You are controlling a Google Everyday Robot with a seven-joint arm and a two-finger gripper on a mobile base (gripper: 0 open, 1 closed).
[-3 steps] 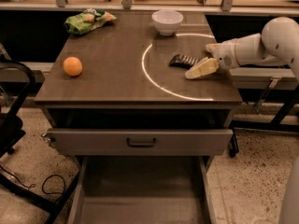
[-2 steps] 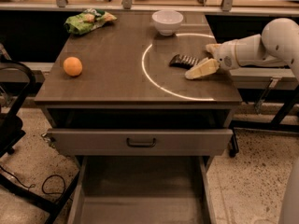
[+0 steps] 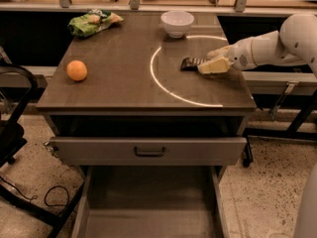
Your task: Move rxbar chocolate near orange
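The rxbar chocolate (image 3: 190,63), a dark flat bar with pale stripes, lies on the table's right half, inside the pale circle mark. My gripper (image 3: 212,61) is down at the bar's right end and covers that end; the white arm reaches in from the right. The orange (image 3: 77,70) sits near the table's left edge, far from the bar and the gripper.
A white bowl (image 3: 177,23) stands at the back centre, just behind the bar. A green and yellow snack bag (image 3: 92,22) lies at the back left. The wooden table (image 3: 124,90) has an open drawer (image 3: 148,151) below its front edge. A dark chair (image 3: 12,128) is at the left.
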